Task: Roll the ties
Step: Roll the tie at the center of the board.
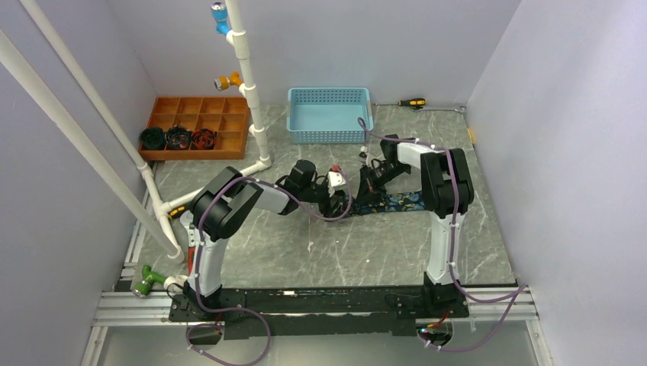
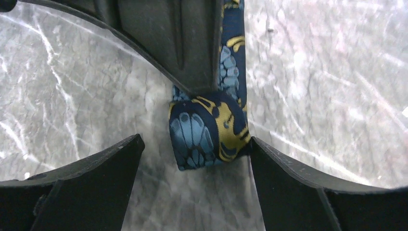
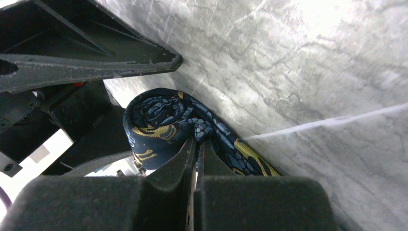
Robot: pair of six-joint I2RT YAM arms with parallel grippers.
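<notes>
The grey marbled table (image 1: 320,252) was seen from above, and one tie (image 1: 403,202) was laid flat near its middle. The unrolled length of the tie was stretched away to the right. Its other end was already wound into a small tight roll (image 2: 207,130), which rested on the table surface.

The left gripper (image 2: 195,144) was set wide open around that roll, and nothing was gripped by it. One of its fingers (image 2: 279,178) was just touching the side of the roll, while the other stood apart from it. The right gripper (image 3: 195,144) was closed fully, with its tips pressed in where the flat strip met the roll. Whether a layer of cloth was pinched between them could not be told.

The step in hand was judged to be a change of grip in the middle of the rolling. To do it well, the roll would have to be pinned by the closed tips until the open fingers were closed on both of its sides, squarely and centred, so that no turn was let loose. The strip would have to be held straight and lightly stretched. Otherwise the roll might be wound into a cone.
</notes>
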